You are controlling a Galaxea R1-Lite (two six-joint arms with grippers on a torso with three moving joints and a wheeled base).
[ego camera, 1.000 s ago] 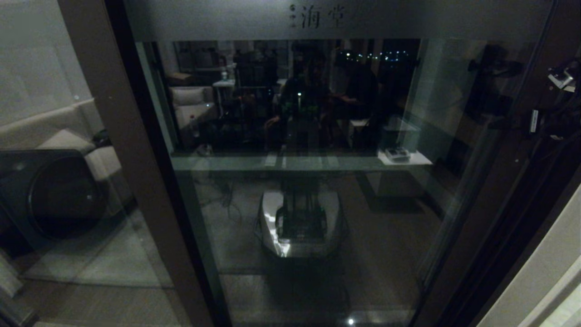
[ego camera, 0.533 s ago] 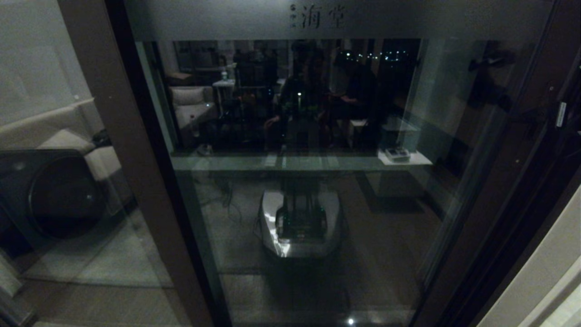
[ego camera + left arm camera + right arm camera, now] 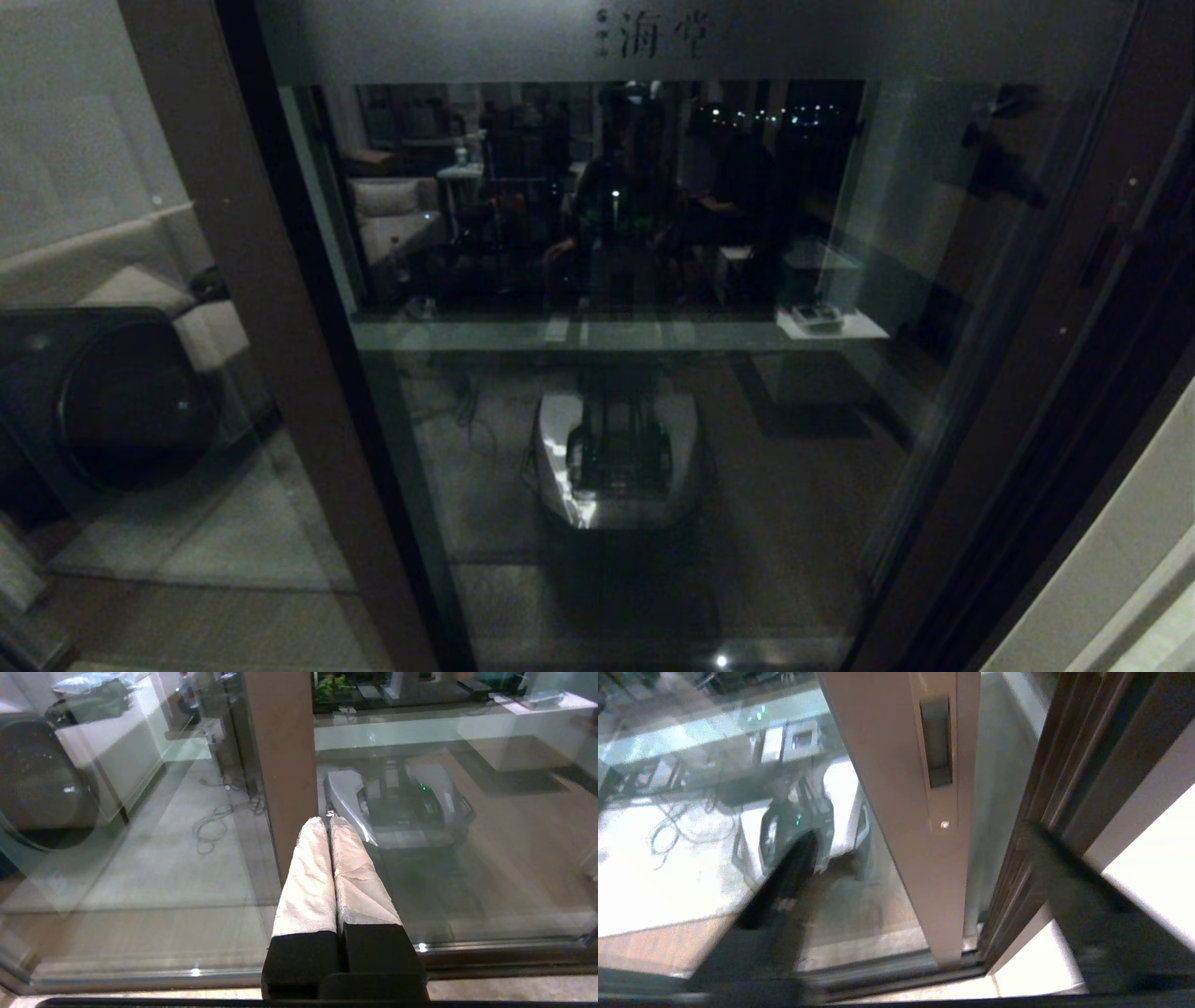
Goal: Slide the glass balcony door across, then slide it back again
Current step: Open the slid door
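Note:
The glass balcony door (image 3: 653, 280) fills the head view, with a frosted top strip and Chinese characters (image 3: 653, 35). Its right stile (image 3: 924, 858) carries a slim black recessed handle (image 3: 937, 742) and stands a narrow gap away from the dark jamb (image 3: 1069, 765). My right gripper (image 3: 915, 837) is open and low in front of that stile, below the handle; its blurred dark fingers (image 3: 784, 891) stand wide to either side. It is out of the head view. My left gripper (image 3: 327, 820) is shut on nothing, its taped fingertips near the door's left brown stile (image 3: 285, 765).
A plain glass panel (image 3: 103, 233) stands to the left, with a dark round-fronted washing machine (image 3: 121, 401) behind it. The glass mirrors my own base (image 3: 616, 457). A pale wall (image 3: 1120, 560) flanks the jamb on the right. The floor track (image 3: 887, 970) runs along the bottom.
My right gripper, seen high at the right edge of the head view, has moved and risen a little by the door's right stile and left that view. The door has not visibly moved.

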